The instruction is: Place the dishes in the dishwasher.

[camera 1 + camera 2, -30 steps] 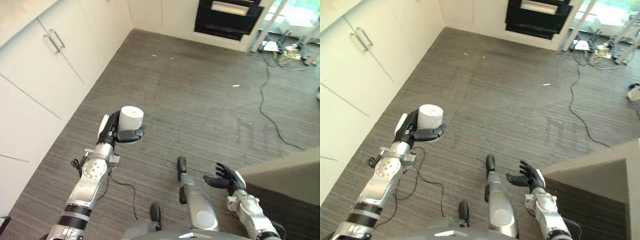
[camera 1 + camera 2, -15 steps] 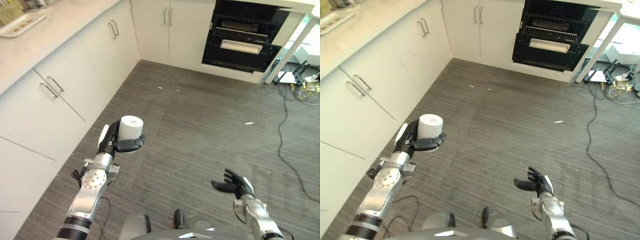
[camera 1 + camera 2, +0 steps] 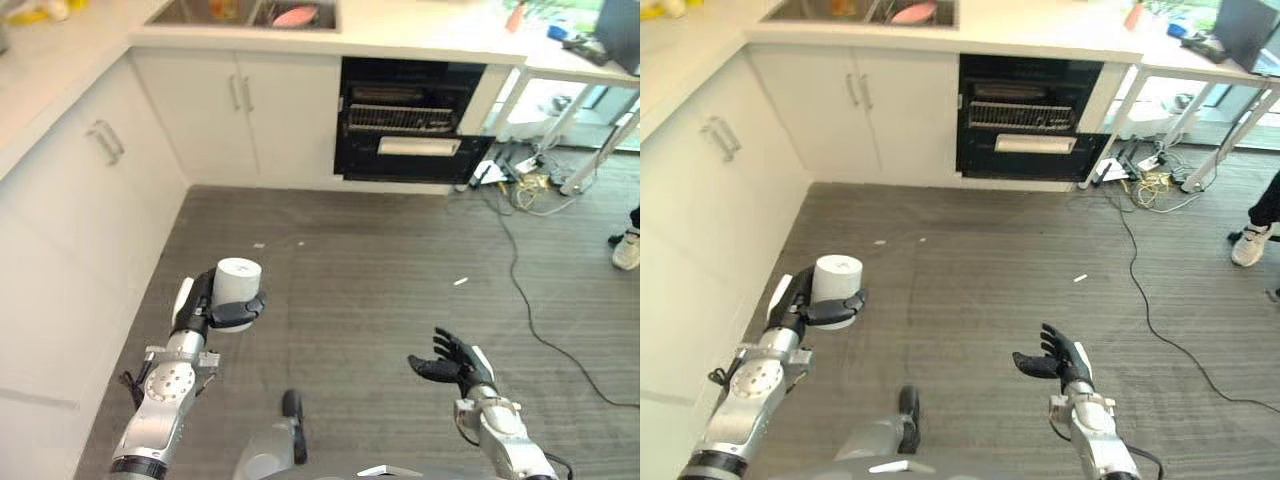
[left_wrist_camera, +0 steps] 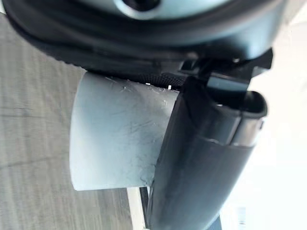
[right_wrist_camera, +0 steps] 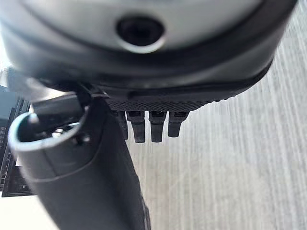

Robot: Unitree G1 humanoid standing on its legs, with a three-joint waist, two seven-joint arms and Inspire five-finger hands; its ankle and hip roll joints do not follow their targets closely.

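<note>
I'm holding a white cup in my L hand, fingers and thumb curling round its side; the L wrist view is showing the cup pressing against the palm w/ the thumb across it. Cup is sitting upright, above the grey wood-look floor, near the white cabinets on my left. My R hand is hanging palm-inward over the floor, fingers spread and relaxed, gripping nothing; the R wrist view is showing the fingers straight. The dishwasher is standing open at the far wall, well apart from the cup, racks visible inside. A sink is sitting in the table above the cabinets, something pink in it. A person's shoe is showing at the right edge.
</note>
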